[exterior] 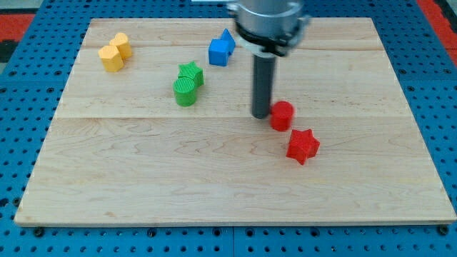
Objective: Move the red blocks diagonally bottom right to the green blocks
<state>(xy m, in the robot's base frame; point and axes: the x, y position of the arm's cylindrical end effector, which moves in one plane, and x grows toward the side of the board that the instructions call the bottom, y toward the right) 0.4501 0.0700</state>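
Tip (260,115) touching red cylinder (281,116), red star (303,145) near

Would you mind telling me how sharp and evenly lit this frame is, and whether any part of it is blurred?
In the camera view the lighting is soft and even, with no harsh glare on the wooden board. The red star and green blocks are crisp, with only faint shadows, but the red cylinder is motion-blurred. My tip, just left of the red cylinder, is blurred, and the arm's upper housing looks slightly motion-blurred.
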